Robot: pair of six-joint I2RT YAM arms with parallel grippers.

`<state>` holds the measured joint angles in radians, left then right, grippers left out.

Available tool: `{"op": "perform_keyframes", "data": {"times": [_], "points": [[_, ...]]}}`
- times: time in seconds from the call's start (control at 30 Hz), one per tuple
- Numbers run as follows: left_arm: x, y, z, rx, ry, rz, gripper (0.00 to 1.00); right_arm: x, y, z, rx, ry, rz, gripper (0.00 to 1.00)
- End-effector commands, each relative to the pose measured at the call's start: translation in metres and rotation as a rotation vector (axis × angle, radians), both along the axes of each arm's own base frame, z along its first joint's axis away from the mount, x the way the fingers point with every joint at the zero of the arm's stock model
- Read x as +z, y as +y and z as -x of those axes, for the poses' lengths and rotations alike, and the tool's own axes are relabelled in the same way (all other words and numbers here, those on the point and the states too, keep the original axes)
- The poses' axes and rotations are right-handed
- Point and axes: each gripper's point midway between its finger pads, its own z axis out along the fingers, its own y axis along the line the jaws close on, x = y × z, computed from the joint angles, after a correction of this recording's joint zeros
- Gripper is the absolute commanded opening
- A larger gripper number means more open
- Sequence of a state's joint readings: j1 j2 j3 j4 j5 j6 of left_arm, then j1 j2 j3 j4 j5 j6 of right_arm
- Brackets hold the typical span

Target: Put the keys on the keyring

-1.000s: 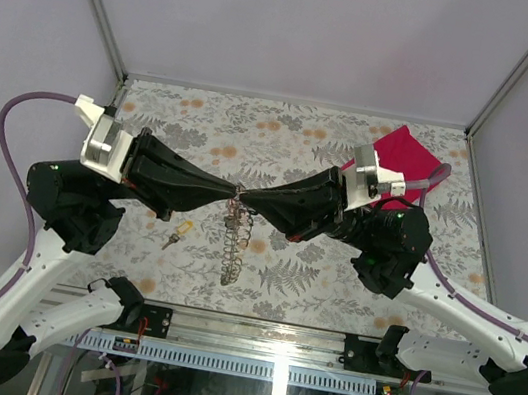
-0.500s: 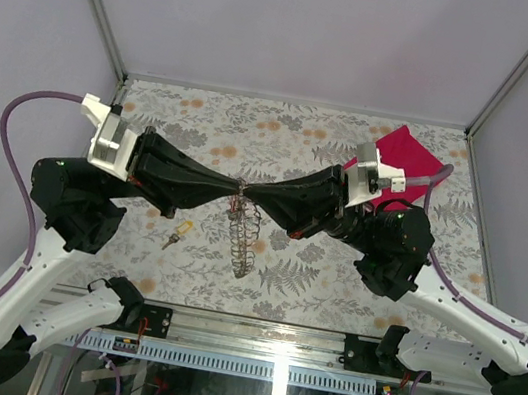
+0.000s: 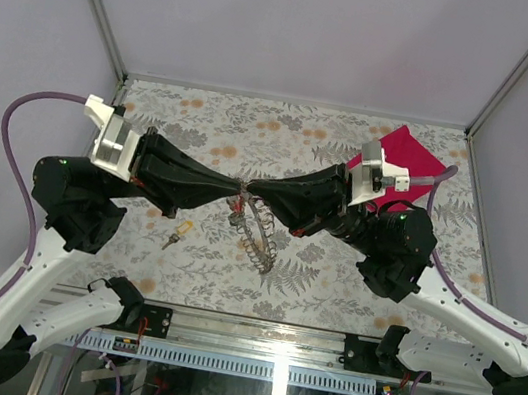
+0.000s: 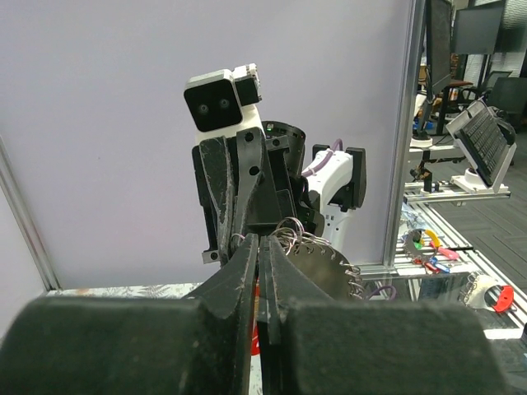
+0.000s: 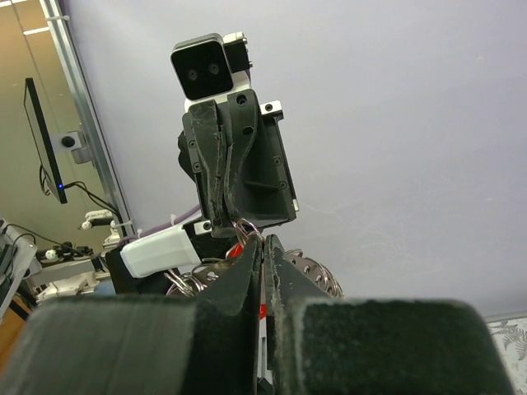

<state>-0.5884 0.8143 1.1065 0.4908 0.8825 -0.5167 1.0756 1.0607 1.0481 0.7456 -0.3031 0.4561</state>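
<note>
- The left tool (image 3: 237, 187) reaches to mid-worktop (image 3: 255, 130), its fingers pressed together on the top of the keyring (image 3: 258, 233), which it holds clear of the surface.
- The yellow key (image 3: 177, 235) lies alone on the floral print, just beside the left forearm and off the ring. That part of the task looks undone.
- The keyring, a string of wire loops, hangs slanting from where the two tools meet. A red key (image 3: 233, 219) seems to dangle near its top; whether it is threaded is too small to tell.
- The right tool (image 3: 250, 188) meets the left tip to tip, its fingers closed on the same ring. The step in hand looks like working a key along the wire. The next move calls for one tool to steady the ring while the other lets go and fetches the yellow key.
- A red cloth (image 3: 408, 153) sits in the far right corner, well apart. Open worktop lies beyond the tools, while walls and frame posts bound every side.
</note>
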Motion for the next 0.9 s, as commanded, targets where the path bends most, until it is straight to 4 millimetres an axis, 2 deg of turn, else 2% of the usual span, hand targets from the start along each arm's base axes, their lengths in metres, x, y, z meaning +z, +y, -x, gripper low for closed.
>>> {"op": "perform_keyframes", "data": {"times": [0.0,0.2,0.43,0.63,0.87], "points": [[0.004,0.005,0.014,-0.022,-0.045,-0.007,0.00,0.044,-0.034,-0.002,-0.088,-0.024,-0.169,0.00],[0.003,0.007,0.011,0.010,-0.034,-0.007,0.13,0.044,-0.036,-0.002,-0.101,-0.046,-0.171,0.00],[0.005,0.009,0.008,0.037,-0.019,0.012,0.17,0.038,-0.037,-0.001,-0.123,-0.095,-0.151,0.00],[0.009,0.008,-0.013,0.114,0.055,0.036,0.36,0.033,-0.037,0.003,-0.145,-0.173,-0.113,0.00],[0.002,0.000,-0.025,0.113,0.093,0.013,0.41,0.034,-0.037,0.009,-0.129,-0.214,-0.108,0.00]]}}
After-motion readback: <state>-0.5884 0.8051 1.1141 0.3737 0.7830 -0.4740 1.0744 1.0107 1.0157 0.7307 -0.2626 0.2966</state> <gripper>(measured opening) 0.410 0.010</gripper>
